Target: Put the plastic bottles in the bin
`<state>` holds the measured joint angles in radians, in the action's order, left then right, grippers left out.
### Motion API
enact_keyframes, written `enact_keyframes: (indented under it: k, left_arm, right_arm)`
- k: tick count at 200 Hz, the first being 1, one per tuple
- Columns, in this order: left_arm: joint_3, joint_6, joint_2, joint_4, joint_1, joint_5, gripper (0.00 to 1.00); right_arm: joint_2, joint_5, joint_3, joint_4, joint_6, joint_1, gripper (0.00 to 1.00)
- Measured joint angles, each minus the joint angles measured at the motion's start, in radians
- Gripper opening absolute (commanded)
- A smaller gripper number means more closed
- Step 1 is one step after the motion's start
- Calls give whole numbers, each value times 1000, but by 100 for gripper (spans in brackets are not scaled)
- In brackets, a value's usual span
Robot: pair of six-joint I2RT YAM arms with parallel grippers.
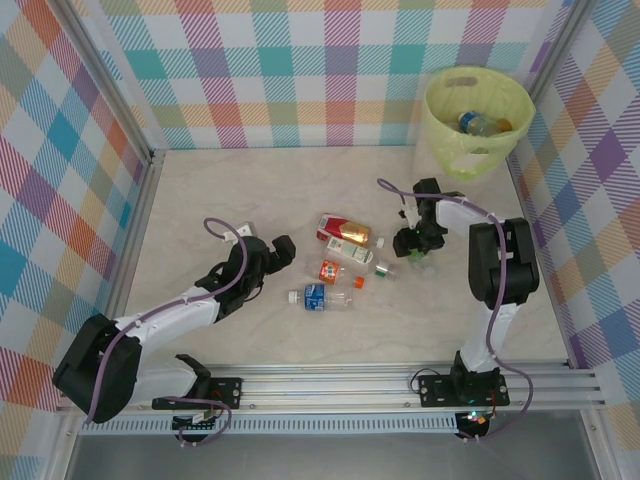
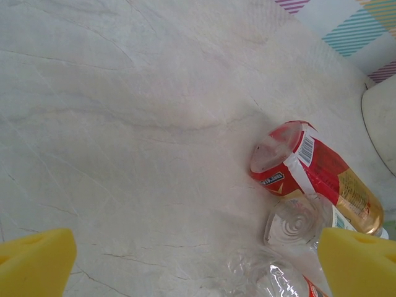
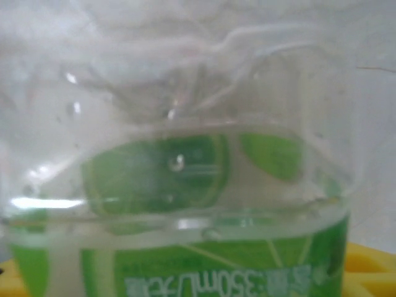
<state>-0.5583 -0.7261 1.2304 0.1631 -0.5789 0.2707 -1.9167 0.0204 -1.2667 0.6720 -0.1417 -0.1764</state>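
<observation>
Some bottles point(image 1: 481, 124) in the bin point(image 1: 450, 150) overhead; green-labelled bottle point(image 3: 185, 260) at right wrist.

table point(image 1: 250, 200): pale marble-look top, smooth, matt. green-label bottle point(image 3: 198, 185): thin clear plastic, glossy, creased, w/ shiny film label. red-label bottle point(image 2: 309, 167): same clear plastic, glossy label. bin point(image 1: 450, 140), far right corner: crinkly thin plastic bag liner. pads point(image 2: 34, 260) of left gripper point(image 2: 198, 272): yellow, matt, foam-like. rails point(image 1: 340, 385), near edge: bare metal.

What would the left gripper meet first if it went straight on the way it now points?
Probably bare table, though depth is unclear; the red-labelled bottle lies right of the line from the left gripper.
</observation>
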Motion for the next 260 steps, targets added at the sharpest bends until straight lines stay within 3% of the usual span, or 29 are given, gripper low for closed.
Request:
enact_keyframes:
  k: [45,76,212,260]
  left_arm:
    - [-6,0,4,0,2,0,100]
    - [-6,0,3,0,2,0,100]
    - [-6,-11,-15,0,2,0,100]
    - [-6,-11,-15,0,5,0,100]
  right_arm:
    - [10,29,2,-25,25,0,43]
    - [60,36,24,-60,30,0,38]
    - [448,-99,104,-235,39,0,34]
    - [491,-69,-103,-384,50,3,36]
